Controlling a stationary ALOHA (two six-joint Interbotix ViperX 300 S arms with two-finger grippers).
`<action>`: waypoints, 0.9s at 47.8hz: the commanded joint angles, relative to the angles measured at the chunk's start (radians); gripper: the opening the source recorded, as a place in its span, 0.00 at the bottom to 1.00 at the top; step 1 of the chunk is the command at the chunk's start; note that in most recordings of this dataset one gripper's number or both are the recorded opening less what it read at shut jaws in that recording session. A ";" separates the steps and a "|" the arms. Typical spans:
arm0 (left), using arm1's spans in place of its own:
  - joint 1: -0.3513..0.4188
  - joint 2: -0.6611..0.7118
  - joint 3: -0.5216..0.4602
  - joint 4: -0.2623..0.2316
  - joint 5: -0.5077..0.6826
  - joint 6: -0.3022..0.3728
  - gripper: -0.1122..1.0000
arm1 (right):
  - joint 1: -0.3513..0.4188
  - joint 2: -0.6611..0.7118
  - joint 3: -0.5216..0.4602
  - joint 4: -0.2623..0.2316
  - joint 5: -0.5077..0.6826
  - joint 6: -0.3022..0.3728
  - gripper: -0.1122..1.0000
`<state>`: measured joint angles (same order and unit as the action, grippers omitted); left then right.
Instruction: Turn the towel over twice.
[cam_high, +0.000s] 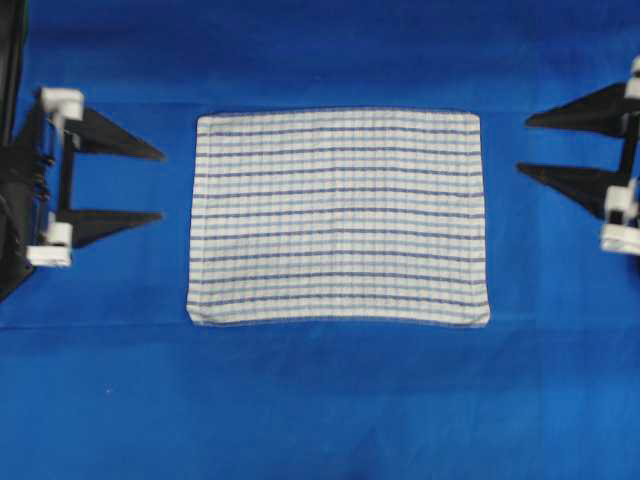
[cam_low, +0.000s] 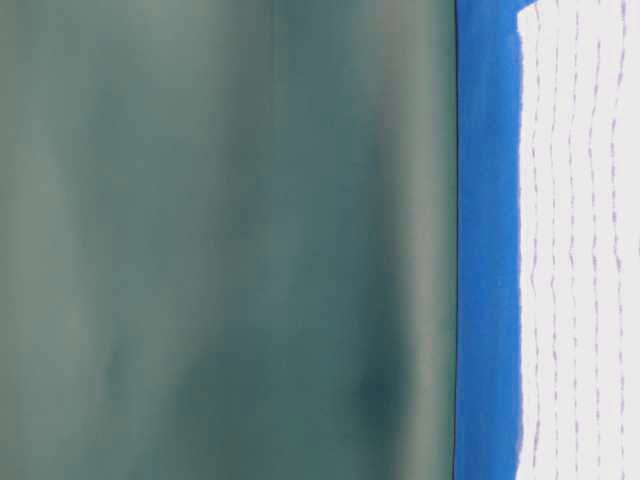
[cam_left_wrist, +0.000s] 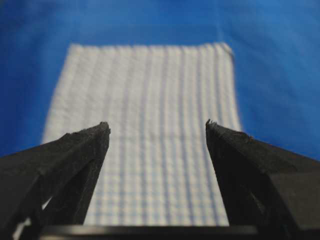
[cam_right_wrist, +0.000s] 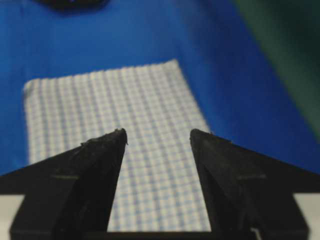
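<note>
The towel (cam_high: 338, 217), white with thin blue stripes and a checked face up, lies flat and spread out in the middle of the blue table covering (cam_high: 320, 400). It also shows in the table-level view (cam_low: 580, 240), the left wrist view (cam_left_wrist: 155, 125) and the right wrist view (cam_right_wrist: 110, 105). My left gripper (cam_high: 160, 186) hovers off the towel's left edge, open, nothing between its fingers. My right gripper (cam_high: 522, 145) hangs off the towel's right edge, open and empty. From each wrist camera, the left gripper (cam_left_wrist: 157, 127) and right gripper (cam_right_wrist: 157, 134) point at the towel from apart.
The blue covering (cam_low: 488, 240) spreads over the whole table with free room on all sides of the towel. A dark green backdrop (cam_low: 220, 240) stands behind the table, also seen at the right wrist view's upper right as a green wall (cam_right_wrist: 285, 45).
</note>
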<state>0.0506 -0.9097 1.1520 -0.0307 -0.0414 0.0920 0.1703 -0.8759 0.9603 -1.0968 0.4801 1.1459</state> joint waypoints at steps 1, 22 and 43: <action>0.044 -0.049 0.005 0.002 -0.005 0.020 0.75 | -0.029 -0.043 0.012 -0.026 -0.002 0.000 0.66; 0.107 -0.087 0.043 0.002 -0.006 0.015 0.75 | -0.089 -0.077 0.074 -0.023 -0.041 0.015 0.66; 0.114 -0.242 0.052 0.002 0.112 0.031 0.75 | -0.091 -0.207 0.097 -0.021 0.025 -0.017 0.63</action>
<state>0.1565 -1.1229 1.2072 -0.0322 0.0491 0.1258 0.0828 -1.0600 1.0554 -1.1167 0.5016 1.1336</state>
